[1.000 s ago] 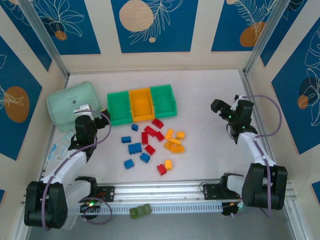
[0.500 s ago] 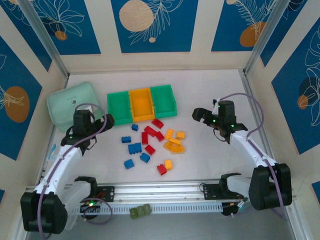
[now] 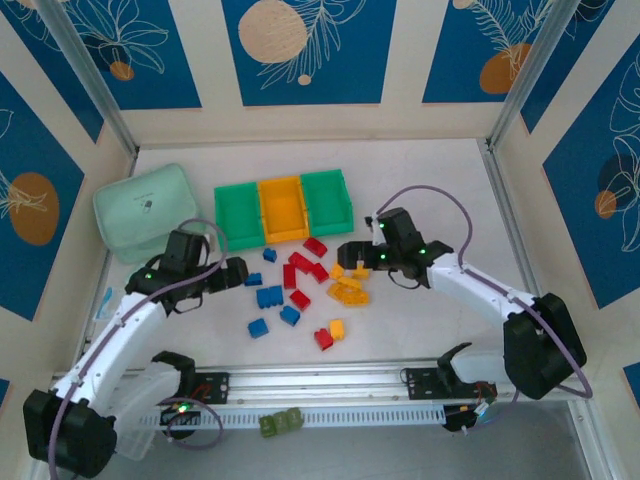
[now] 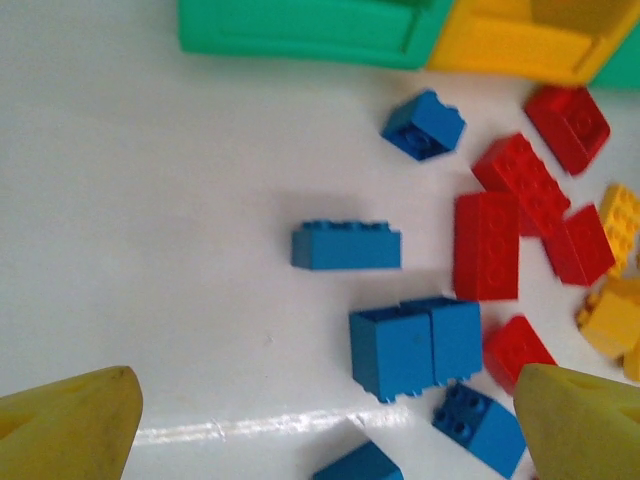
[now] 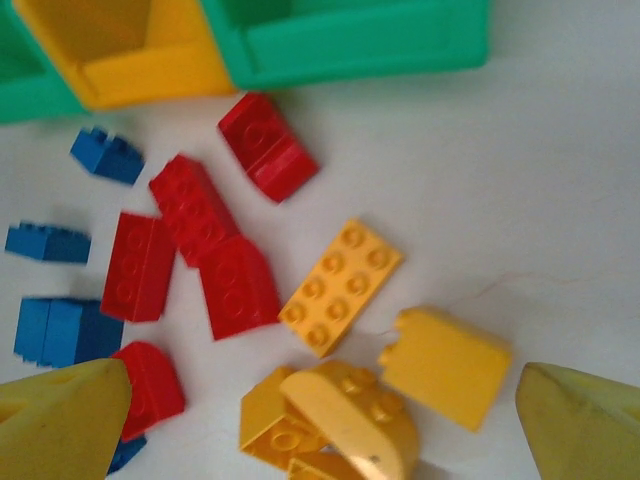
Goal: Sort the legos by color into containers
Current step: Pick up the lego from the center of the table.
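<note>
1. Three small open-top rectangular plastic containers stand touching in a row toward the far edge of the white tabletop (image 3: pixel 430 170): left green bin (image 3: pixel 237 216), middle orange bin (image 3: pixel 282 208), right green bin (image 3: pixel 327 200).
2. The small plastic building bricks lie loose on the tabletop just on the near side of that row: blue bricks (image 3: pixel 268 296) to the left, red bricks (image 3: pixel 303 268) in the middle, yellow-orange bricks (image 3: pixel 349 291) to the right.
3. The left hand (image 3: pixel 236 272) is at the left edge of the blue bricks. Its yellow fingertips (image 4: pixel 70 425) are spread wide and grip nothing.
4. The right hand (image 3: pixel 350 254) is at the far side of the yellow-orange bricks, also spread wide and gripping nothing.
5. A mint-green plastic tub (image 3: pixel 145 210) lies near the far left corner.
6. An olive-green blocky piece (image 3: pixel 281 423) sits on the rail at the near edge.
</note>
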Robot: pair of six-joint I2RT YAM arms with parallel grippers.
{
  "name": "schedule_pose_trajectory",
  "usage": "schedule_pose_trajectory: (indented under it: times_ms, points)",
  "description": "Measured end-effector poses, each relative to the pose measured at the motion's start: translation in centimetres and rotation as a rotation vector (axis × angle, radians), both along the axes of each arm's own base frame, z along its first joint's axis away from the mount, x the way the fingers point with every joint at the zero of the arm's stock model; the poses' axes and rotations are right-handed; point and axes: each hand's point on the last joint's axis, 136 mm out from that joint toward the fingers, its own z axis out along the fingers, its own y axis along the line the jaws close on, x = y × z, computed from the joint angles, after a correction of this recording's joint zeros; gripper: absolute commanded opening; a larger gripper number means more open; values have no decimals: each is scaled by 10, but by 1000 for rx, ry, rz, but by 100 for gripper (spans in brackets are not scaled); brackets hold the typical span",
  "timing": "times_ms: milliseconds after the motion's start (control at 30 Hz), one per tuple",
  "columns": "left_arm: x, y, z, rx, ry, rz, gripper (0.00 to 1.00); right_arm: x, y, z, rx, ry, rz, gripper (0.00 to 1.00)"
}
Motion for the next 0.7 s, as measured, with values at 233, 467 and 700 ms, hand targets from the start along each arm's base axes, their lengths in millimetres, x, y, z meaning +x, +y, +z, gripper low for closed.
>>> schedule_pose_trajectory:
  times_ms: [233, 467, 700]
  points:
    - [-9, -31, -18, 79, 101, -132, 93, -25, 49, -7, -37, 23, 130, 99]
    - [2, -38, -42, 174, 178, -159, 92, -36, 76, -10, -63, 21, 185, 99]
    - [19, -37, -64, 250, 197, -152, 88, -34, 82, -9, -73, 9, 184, 99]
